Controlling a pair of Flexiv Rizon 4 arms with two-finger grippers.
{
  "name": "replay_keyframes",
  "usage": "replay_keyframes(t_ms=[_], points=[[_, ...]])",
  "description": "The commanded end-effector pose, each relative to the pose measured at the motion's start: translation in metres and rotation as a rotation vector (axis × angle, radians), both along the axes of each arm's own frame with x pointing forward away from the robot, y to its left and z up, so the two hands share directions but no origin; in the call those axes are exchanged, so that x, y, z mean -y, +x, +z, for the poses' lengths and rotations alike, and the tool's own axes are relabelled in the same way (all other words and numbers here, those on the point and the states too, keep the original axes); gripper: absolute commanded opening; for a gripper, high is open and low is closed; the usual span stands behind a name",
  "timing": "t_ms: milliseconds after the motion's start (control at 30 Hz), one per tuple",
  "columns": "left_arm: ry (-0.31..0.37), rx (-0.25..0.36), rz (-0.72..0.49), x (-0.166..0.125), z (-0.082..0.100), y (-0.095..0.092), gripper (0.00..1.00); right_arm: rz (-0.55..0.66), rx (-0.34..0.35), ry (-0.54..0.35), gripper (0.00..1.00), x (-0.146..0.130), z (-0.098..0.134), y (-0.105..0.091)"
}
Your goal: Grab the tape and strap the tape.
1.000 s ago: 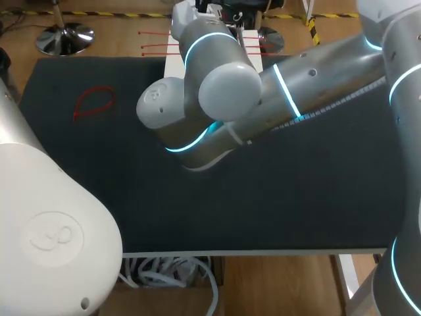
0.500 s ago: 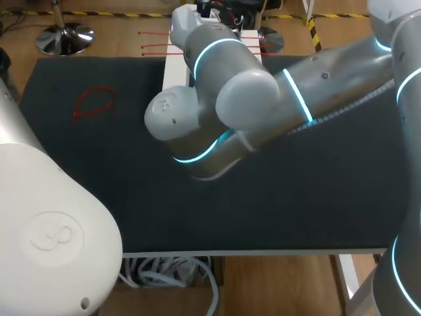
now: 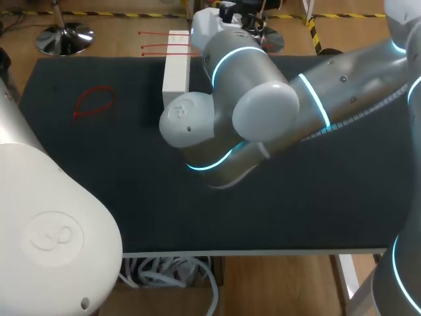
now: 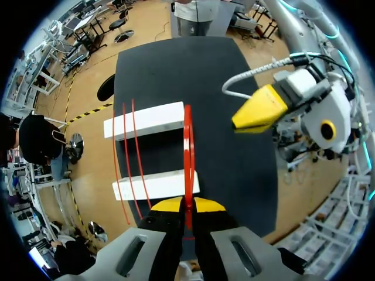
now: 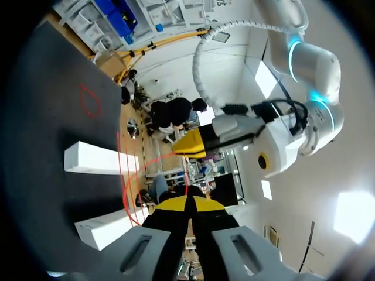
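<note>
Left pincer [image 4: 188, 206] on tape [image 4: 188, 146], wrist-view only

Head camera overhead behind table [image 3: 145, 197]; wrist cameras (fisheye) share white blocks [image 4: 143, 120]

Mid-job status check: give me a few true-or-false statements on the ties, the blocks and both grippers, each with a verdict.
1. The left gripper is shut on a red tie. True.
2. That tie lies only on the bare mat. False: it is held up in the air by the left gripper.
3. A looped red tie lies on the mat, apart from the blocks. True.
4. The right gripper has its tips spread wide. False: its tips are together.
5. Four more ties lie across the blocks beside the held one. False: only three loose ties do.
</note>
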State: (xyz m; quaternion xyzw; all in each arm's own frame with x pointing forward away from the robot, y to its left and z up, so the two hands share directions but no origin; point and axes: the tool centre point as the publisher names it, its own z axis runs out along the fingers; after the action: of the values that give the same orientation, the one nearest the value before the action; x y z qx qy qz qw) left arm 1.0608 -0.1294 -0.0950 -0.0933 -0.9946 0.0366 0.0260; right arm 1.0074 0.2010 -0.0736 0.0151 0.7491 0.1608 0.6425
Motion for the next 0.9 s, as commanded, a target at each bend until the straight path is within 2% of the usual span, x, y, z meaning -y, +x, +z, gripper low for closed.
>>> replay_keyframes(t_ms=[33,133,167,200,233,267,900], points=[[0.004,-0.002,0.001,0.001,0.001,0.000,0.00,-0.007,0.006,0.005,0.05,0.022,0.003,0.008],[0.004,-0.002,0.001,0.001,0.001,0.000,0.00,-0.015,0.016,0.021,0.10,0.033,0.005,0.012],[0.004,-0.002,0.001,0.001,0.001,0.000,0.00,-0.005,0.015,0.029,0.15,0.034,0.005,0.012],[0.004,-0.002,0.001,0.001,0.001,0.000,0.00,0.000,0.014,0.032,0.27,0.034,0.005,0.013],[0.004,-0.002,0.001,0.001,0.001,0.000,0.00,0.024,0.010,0.032,0.60,0.035,0.005,0.014],[0.004,-0.002,0.001,0.001,0.001,0.000,0.00,0.040,0.003,0.040,1.00,0.035,0.004,0.014],[-0.002,-0.002,0.008,-0.001,0.001,0.000,0.00,0.040,0.003,0.040,1.00,0.035,0.004,0.014]])
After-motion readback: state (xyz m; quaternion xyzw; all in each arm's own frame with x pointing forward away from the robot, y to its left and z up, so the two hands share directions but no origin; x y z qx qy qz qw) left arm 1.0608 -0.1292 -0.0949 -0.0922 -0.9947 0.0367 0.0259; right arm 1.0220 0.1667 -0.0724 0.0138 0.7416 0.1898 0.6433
